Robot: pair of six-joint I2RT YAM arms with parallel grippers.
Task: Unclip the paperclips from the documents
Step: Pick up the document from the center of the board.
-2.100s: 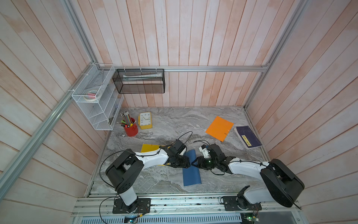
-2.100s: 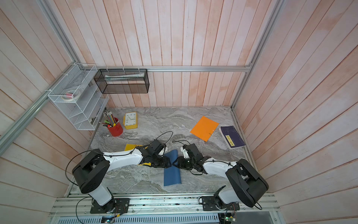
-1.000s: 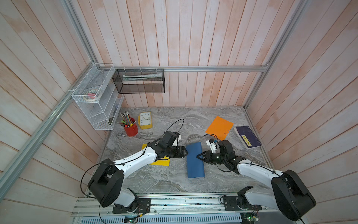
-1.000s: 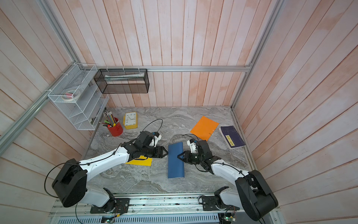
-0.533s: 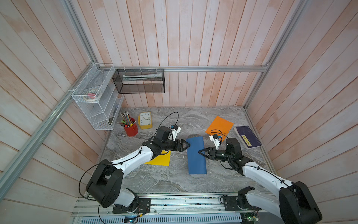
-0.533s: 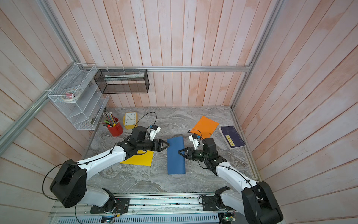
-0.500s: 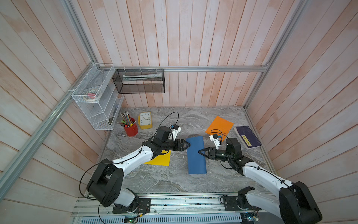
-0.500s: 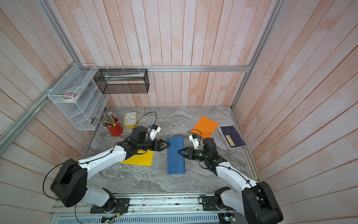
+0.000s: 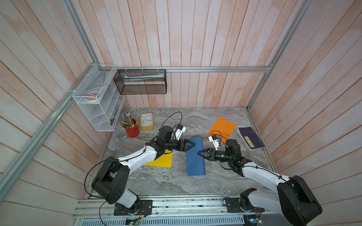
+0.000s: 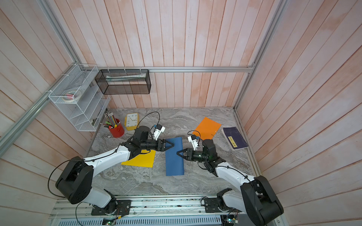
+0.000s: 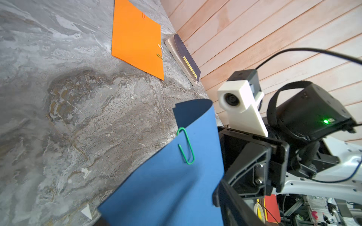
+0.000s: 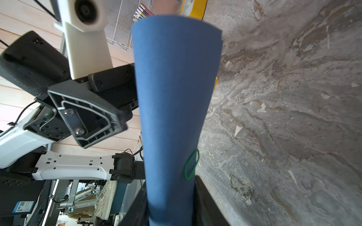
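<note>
The dark blue document (image 9: 195, 160) (image 10: 174, 160) is held curled above the table. My right gripper (image 9: 198, 153) (image 12: 170, 195) is shut on its right edge, just beside a green paperclip (image 12: 191, 165) (image 11: 186, 145) on that edge. My left gripper (image 9: 193, 145) (image 10: 172, 145) is at the sheet's far left corner, open. One of its fingers (image 12: 86, 115) stands just off the paper. The orange document (image 9: 222, 127) (image 11: 137, 39) lies at the back right with a red paperclip (image 11: 143, 14), a silvery one (image 11: 160, 46) and a green one (image 11: 160, 56). The yellow document (image 9: 162, 161) lies partly under my left arm.
A dark purple book (image 9: 250, 138) lies by the right wall. A red pencil cup (image 9: 133, 130) and a yellow clock (image 9: 147, 121) stand at the back left. A white wire shelf (image 9: 98, 101) and a black mesh basket (image 9: 141, 82) hang on the walls.
The blue sheet has moved a little toward the back of the table with both grippers. The left gripper has shifted up to its far corner. The right arm has risen.
</note>
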